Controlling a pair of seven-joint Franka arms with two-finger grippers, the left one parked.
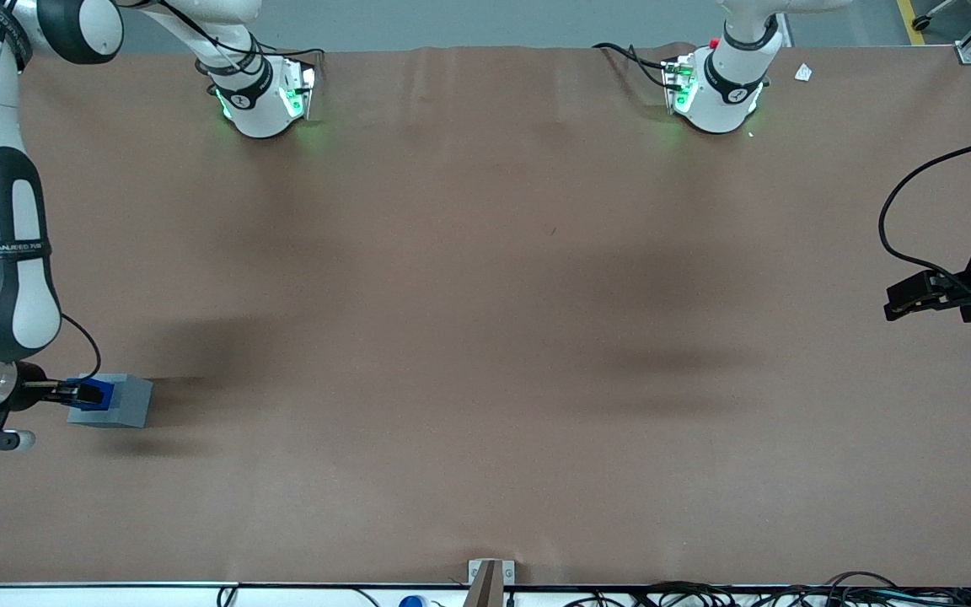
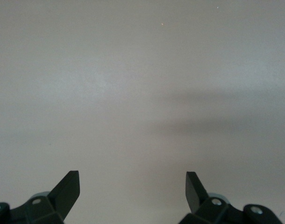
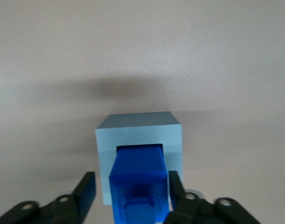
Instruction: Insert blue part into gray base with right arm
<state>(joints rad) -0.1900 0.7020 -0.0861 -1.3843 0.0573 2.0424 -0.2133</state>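
The gray base (image 1: 127, 400) sits on the brown table near the working arm's end. The blue part (image 1: 96, 393) stands in the socket in its top, its upper half sticking out. In the right wrist view the blue part (image 3: 138, 172) rises out of the square socket of the gray base (image 3: 138, 128), with a small notch in its top face. My right gripper (image 1: 79, 393) is over the base with its fingers on either side of the blue part. The gripper (image 3: 132, 189) is open. One finger (image 3: 86, 191) stands clear of the part and the other lies close beside it.
The brown table (image 1: 485, 337) stretches away toward the parked arm's end. Both arm bases (image 1: 262, 93) stand at the table edge farthest from the front camera. Cables lie along the near edge (image 1: 705, 594).
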